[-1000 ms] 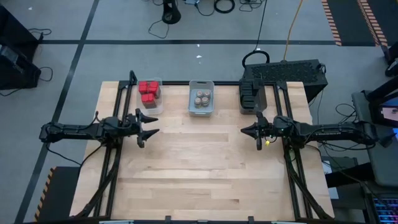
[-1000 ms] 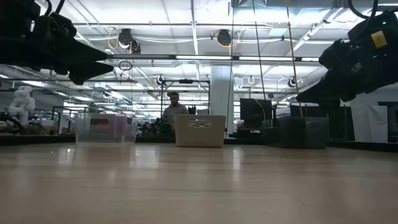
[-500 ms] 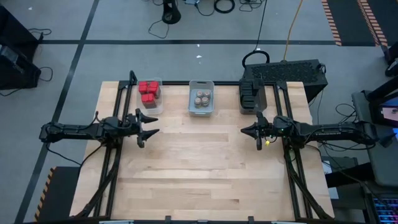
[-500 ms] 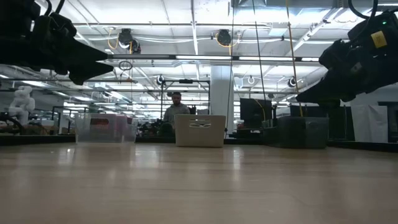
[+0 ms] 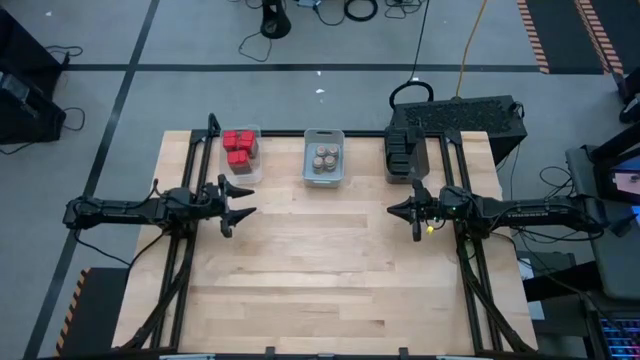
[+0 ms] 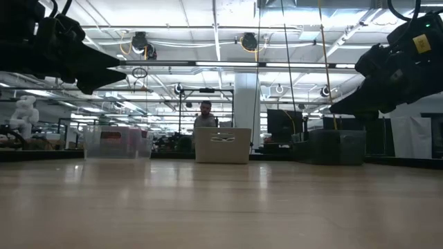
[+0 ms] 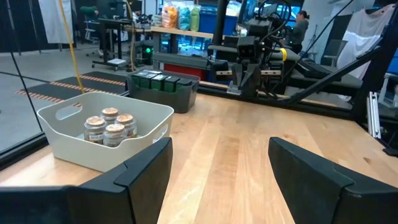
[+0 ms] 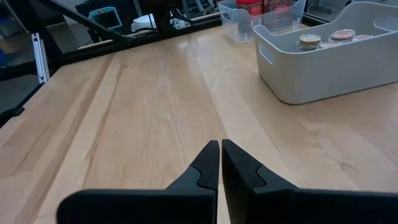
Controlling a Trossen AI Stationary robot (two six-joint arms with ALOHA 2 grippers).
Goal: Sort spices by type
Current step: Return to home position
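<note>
Red spice boxes (image 5: 238, 147) sit in the clear plastic bin (image 5: 246, 172), round brown-topped jars (image 5: 323, 157) in the white bin (image 5: 324, 179). Left claw (image 5: 248, 200) is apart, right claw (image 5: 392, 210) together.

My left gripper (image 5: 243, 201) and right gripper (image 5: 392, 210) face each other over the table (image 5: 320, 280), well apart. Three bins line the far edge. The left bin (image 5: 245, 173), holding the left cans (image 5: 238, 146), sits just beyond my left gripper. The right bin (image 5: 392, 170), holding the right cans (image 5: 402, 150), sits just beyond my right. The middle bin (image 5: 324, 177), with the jars (image 5: 323, 156) in it, lies between the other two.
</note>
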